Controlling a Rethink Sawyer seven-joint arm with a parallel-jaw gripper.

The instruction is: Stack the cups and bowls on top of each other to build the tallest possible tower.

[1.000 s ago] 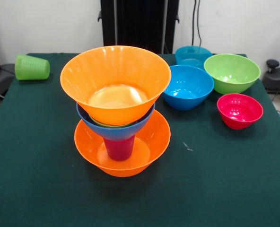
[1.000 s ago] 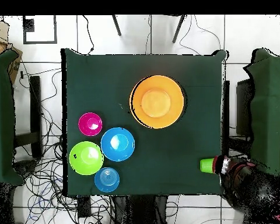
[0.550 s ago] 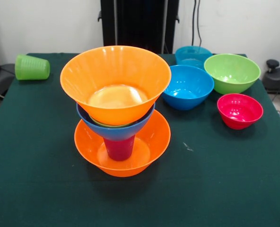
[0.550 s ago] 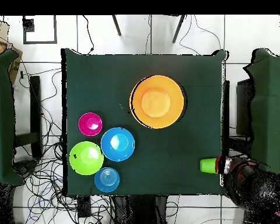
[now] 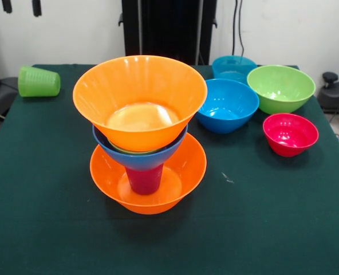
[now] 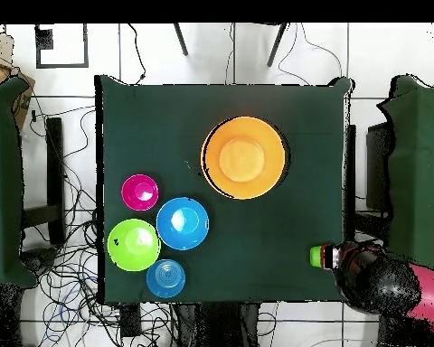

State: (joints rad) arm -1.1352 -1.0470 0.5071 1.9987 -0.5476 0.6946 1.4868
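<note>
The tower (image 5: 140, 137) stands left of the table's middle. It is a wide orange bowl (image 5: 158, 192) at the bottom, a purple-magenta cup (image 5: 145, 179) standing in it, a blue bowl (image 5: 140, 158) on the cup, and a second orange bowl (image 5: 140, 100) on top. From above, the tower (image 6: 244, 157) shows only its top bowl. The light green cup (image 5: 39, 81) lies on its side at the far left corner. My gripper (image 5: 22, 7) hangs open above it, with only its two dark fingertips showing at the top edge. In the overhead view my arm (image 6: 383, 282) covers most of the green cup (image 6: 316, 256).
Loose bowls are grouped at the far right: a blue one (image 5: 227, 105), a teal one (image 5: 233, 67), a lime green one (image 5: 281, 87) and a small red-pink one (image 5: 290, 133). The dark green table (image 5: 261, 229) ends just left of the green cup.
My arm has come further in over the green cup, and its fingertips now show at the front view's top left edge. The bowls, cups and tower have not moved.
</note>
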